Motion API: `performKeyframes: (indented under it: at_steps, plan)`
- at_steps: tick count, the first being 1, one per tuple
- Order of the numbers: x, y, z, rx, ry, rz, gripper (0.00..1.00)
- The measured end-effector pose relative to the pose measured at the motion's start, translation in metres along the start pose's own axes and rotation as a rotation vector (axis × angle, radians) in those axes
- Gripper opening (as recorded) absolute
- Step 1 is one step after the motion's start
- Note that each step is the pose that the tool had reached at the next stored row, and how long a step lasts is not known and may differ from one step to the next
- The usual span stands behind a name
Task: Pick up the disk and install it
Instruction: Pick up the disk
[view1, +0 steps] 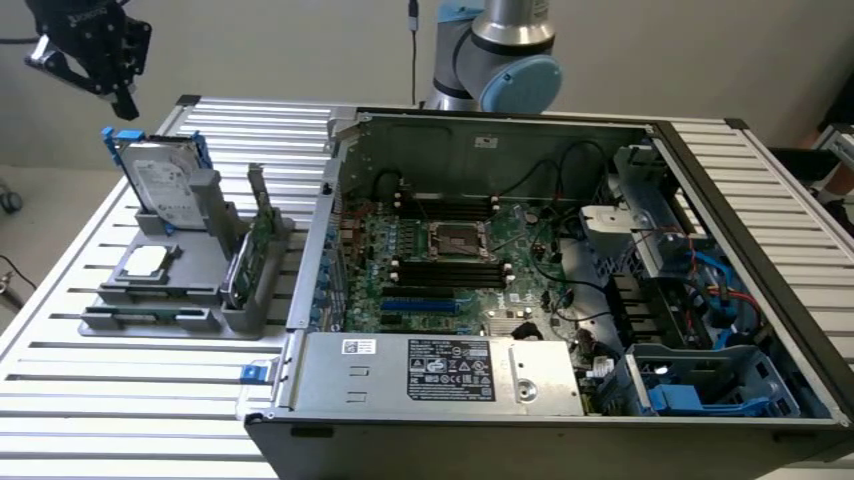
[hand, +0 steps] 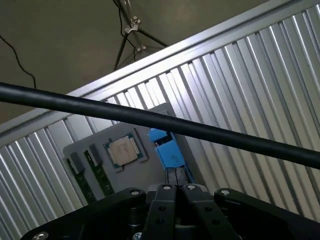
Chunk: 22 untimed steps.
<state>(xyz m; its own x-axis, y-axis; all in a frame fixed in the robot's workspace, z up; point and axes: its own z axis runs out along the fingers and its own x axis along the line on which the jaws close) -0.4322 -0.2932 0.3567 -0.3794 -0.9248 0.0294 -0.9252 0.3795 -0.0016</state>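
The disk stands upright on its edge in a grey fixture at the exterior view's left, silver with a white label and a blue carrier. From the wrist view I see its blue carrier edge just beyond my fingers. My gripper hangs in the air above the disk, apart from it, near the table's far left corner. Seen from the wrist, the gripper has its fingers pressed together with nothing between them.
The fixture also holds a square silver chip and a green circuit card. An open computer case with motherboard and power supply fills the table's middle and right. A black cable crosses the wrist view.
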Motion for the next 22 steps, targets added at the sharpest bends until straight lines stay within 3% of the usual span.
performKeyframes:
  at_steps: [15,19,22]
  plan:
    - [0.0000,0.0003,0.0026,0.0063,0.0000,-0.268,0.11]
    - [0.0001,0.0004,0.0032,0.0053,0.0007,-0.324,0.11]
    - [0.0004,0.0015,0.0033,0.0008,0.0018,-0.341,0.11]
